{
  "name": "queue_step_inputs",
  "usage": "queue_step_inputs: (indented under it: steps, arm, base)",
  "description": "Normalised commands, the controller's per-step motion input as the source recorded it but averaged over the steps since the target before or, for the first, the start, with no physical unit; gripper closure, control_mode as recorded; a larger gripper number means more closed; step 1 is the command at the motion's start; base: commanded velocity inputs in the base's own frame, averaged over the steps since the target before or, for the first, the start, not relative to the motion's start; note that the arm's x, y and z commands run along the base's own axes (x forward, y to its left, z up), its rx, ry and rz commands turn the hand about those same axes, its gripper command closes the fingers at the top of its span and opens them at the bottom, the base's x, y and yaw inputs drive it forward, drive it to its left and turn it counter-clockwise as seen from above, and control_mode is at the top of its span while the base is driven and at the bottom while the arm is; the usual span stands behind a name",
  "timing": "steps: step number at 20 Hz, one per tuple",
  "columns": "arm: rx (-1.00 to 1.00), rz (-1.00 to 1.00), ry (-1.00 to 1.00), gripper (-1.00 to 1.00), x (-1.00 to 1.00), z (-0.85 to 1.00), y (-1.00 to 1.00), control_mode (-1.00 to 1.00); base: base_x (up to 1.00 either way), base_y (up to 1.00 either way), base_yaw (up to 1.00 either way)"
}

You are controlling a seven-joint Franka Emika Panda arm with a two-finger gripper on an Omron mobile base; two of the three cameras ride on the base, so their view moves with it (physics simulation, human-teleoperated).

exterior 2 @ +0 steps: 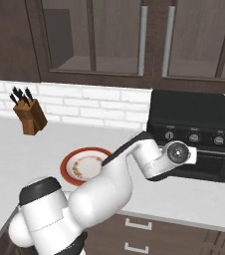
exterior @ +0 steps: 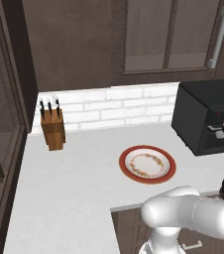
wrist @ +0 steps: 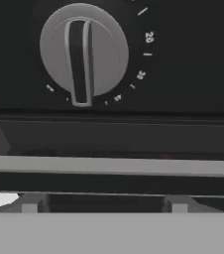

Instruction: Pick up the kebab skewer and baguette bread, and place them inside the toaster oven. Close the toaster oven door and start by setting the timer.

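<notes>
One dial, the timer, is faced closely in the hand view, its pointer bar standing toward the bottom of its scale; whether the gripper is wide or narrow cannot be told. Below it the toaster oven door appears shut, its silver handle crossing the view. The plate lies bare, so loading is judged done and timer setting left. The toaster oven sits against the brick wall, open counter lying leftward.
</notes>
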Motion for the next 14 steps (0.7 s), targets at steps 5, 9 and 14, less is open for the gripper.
queue_step_inputs:
  steps: [5,9,14]
  arm:
    - [0.00,0.02,0.00,-1.00,0.41,0.00,0.04,-1.00]
    - [0.00,0.02,0.00,-1.00,0.13,0.00,0.02,-1.00]
    - [0.00,0.01,0.00,-1.00,-0.62,0.22,0.00,-1.00]
  base:
    - [0.00,0.00,0.00]
    - [0.00,0.00,0.00]
    - [0.00,0.00,0.00]
